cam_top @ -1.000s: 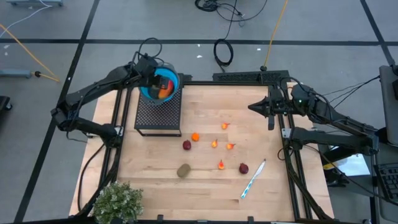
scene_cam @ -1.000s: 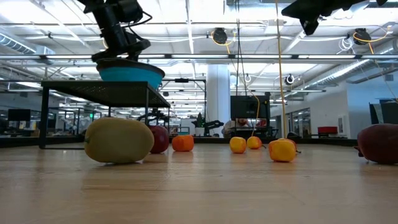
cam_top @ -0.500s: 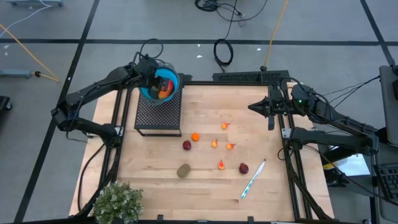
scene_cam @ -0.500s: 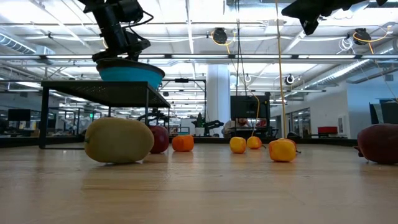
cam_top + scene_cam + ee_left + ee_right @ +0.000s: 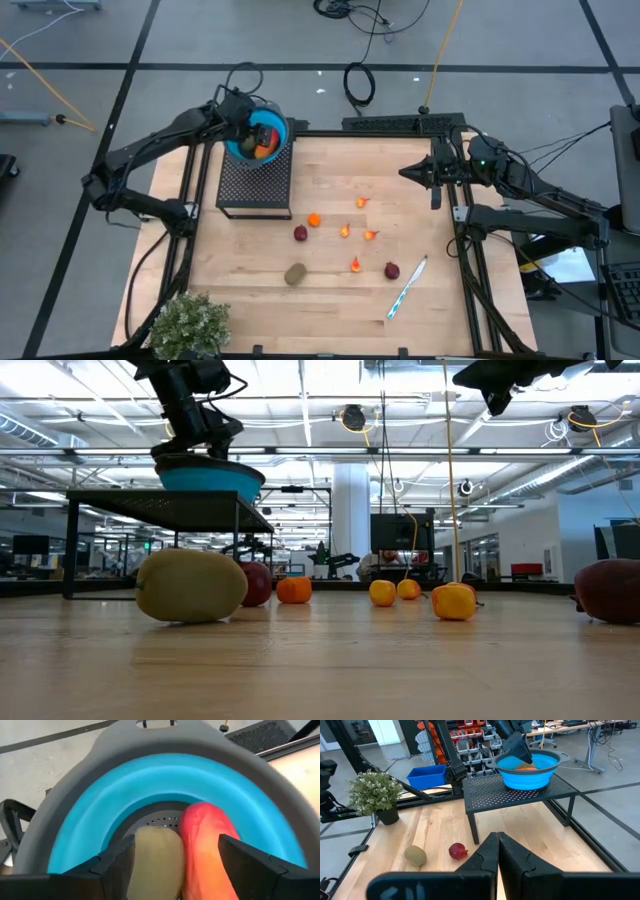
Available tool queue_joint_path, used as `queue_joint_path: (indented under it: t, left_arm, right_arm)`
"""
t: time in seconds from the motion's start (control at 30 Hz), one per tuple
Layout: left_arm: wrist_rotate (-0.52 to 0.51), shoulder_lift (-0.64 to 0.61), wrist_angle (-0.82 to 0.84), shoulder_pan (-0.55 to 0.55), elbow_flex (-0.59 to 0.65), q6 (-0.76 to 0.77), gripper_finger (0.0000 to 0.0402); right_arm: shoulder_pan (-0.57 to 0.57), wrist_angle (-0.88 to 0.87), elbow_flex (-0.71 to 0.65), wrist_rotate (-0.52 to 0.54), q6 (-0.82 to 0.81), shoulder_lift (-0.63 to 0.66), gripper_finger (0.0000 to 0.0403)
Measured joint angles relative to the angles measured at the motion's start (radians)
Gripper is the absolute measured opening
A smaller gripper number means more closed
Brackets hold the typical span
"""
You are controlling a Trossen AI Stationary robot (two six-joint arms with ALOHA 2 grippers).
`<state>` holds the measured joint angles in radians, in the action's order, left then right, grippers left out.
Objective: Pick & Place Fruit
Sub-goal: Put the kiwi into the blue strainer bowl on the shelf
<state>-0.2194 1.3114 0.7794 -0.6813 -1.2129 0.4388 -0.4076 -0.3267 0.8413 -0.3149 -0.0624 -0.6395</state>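
Note:
A blue bowl (image 5: 258, 138) with a grey rim stands on a black perforated stand (image 5: 254, 182) at the table's far left. In it lie an elongated red-orange fruit (image 5: 207, 845) and a brown-green oval (image 5: 154, 860). My left gripper (image 5: 175, 870) hangs open inside the bowl, one finger on either side of the two fruits. I cannot tell whether it touches them. On the table rest a second brown-green oval (image 5: 295, 273), two dark red balls (image 5: 300, 233) (image 5: 391, 270) and several small orange bits (image 5: 345, 231). My right gripper (image 5: 497, 855) waits shut above the table's right edge (image 5: 405, 172).
A white-and-blue knife (image 5: 407, 287) lies near the right dark red ball. A bushy green plant (image 5: 188, 325) stands at the near left corner. Black frame rails run along the table's left and right sides. Bare wood lies in front of the stand.

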Motion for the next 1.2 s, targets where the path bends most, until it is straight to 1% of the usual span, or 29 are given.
queue_joint_path:
  t: [0.1, 0.27, 0.37, 0.5, 0.6, 0.73, 0.9, 1.0, 1.2]
  left_arm:
    - [0.003, -0.03, -0.029, -0.008, 0.0, 0.0, 0.0293]
    - [0.019, -0.109, -0.072, -0.003, -0.003, 0.005, 0.0296]
    - [0.071, -0.167, -0.101, 0.018, -0.009, -0.011, 0.0296]
    - [0.176, -0.248, -0.137, 0.078, -0.01, -0.023, 0.0296]
    - [0.238, -0.295, -0.16, 0.145, -0.011, -0.017, 0.0296]
    - [0.255, -0.335, -0.162, 0.266, -0.011, 0.0, 0.0296]
    - [0.242, -0.339, -0.16, 0.431, -0.011, 0.082, 0.0296]
    - [0.22, -0.333, -0.159, 0.524, -0.012, 0.128, 0.0296]
    - [0.189, -0.279, -0.131, 0.694, -0.013, 0.221, 0.0296]
  right_arm:
    - [0.0, 0.0, 0.0, -0.001, 0.004, 0.0, 0.0]
    - [0.0, 0.0, 0.0, -0.003, 0.014, 0.0, 0.0]
    - [0.0, 0.0, 0.0, -0.003, 0.05, 0.0, 0.0]
    - [0.0, 0.0, 0.0, -0.002, 0.082, 0.0, 0.0]
    - [0.0, 0.0, 0.0, -0.002, 0.086, 0.0, 0.0]
    - [0.0, 0.0, 0.0, -0.002, 0.088, 0.0, 0.0]
    - [-0.001, 0.0, 0.0, 0.0, 0.107, 0.03, 0.0]
    - [-0.001, -0.01, 0.0, 0.001, 0.083, 0.059, 0.0]
    - [-0.001, -0.07, 0.0, 0.003, 0.094, 0.124, 0.0]
